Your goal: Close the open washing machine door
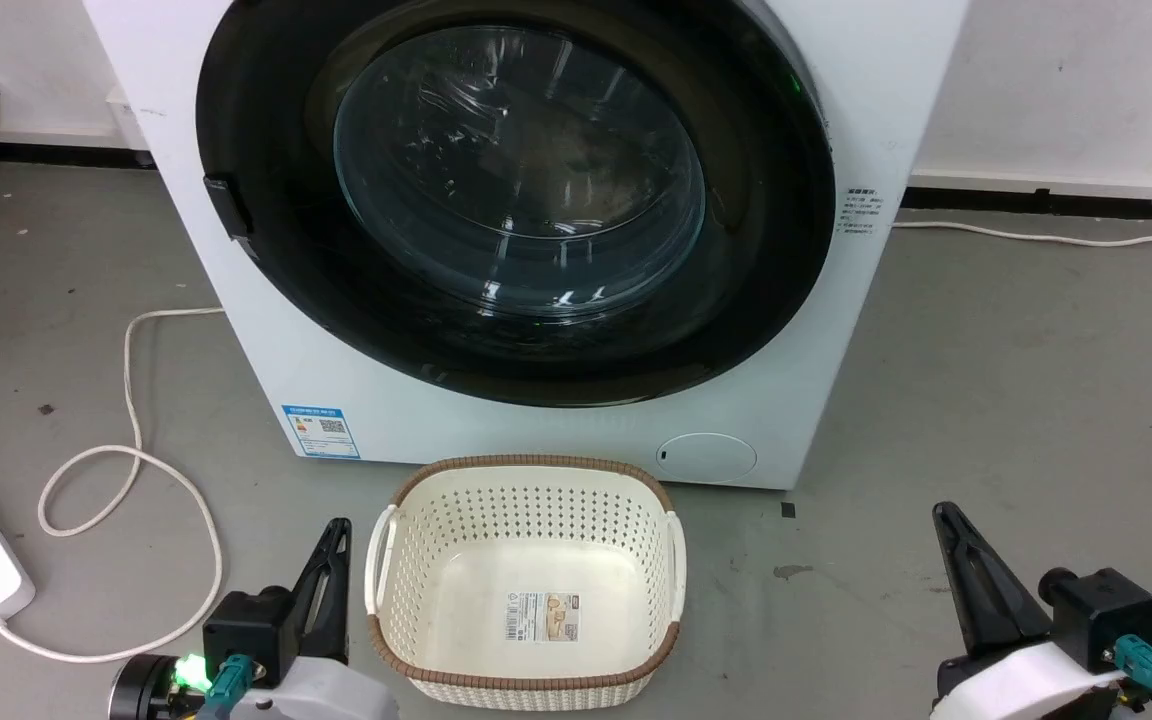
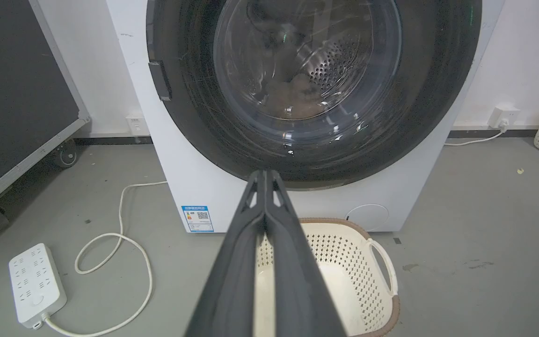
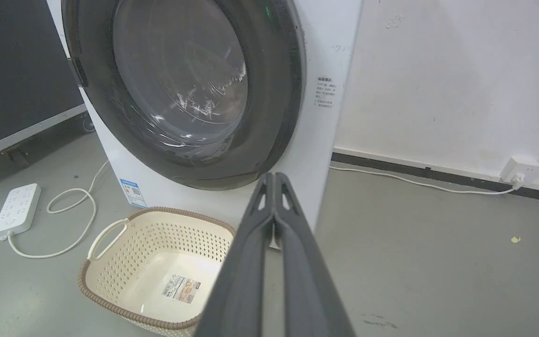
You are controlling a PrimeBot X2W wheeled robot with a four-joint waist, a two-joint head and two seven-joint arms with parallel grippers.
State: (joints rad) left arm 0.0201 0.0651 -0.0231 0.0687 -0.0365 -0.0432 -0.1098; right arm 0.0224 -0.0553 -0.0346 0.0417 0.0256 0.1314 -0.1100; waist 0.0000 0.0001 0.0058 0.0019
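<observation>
1. The door is found at 12 o'clock in the head view. Its glossy black rim lies flat against the white front of the washing machine, and no gap is made out along its edge.
2. From that flush fit, the door is judged to be already shut, or at most unlatched; little or nothing of the task seems left.
3. A small dark handle is set at 9 o'clock on the rim, so any final press is best given on that side.
4. The left fingers are held at 7 o'clock, pressed together on nothing, as is also seen in the left wrist view.
5. The right fingers are held at 5 o'clock, likewise pressed together and empty.
6. Both pairs are kept low and well apart from the door, which is read as a resting pose.
7. An empty basket is placed on the floor at 6 o'clock, between the fingers and just before the machine, presumably for laundry.
</observation>
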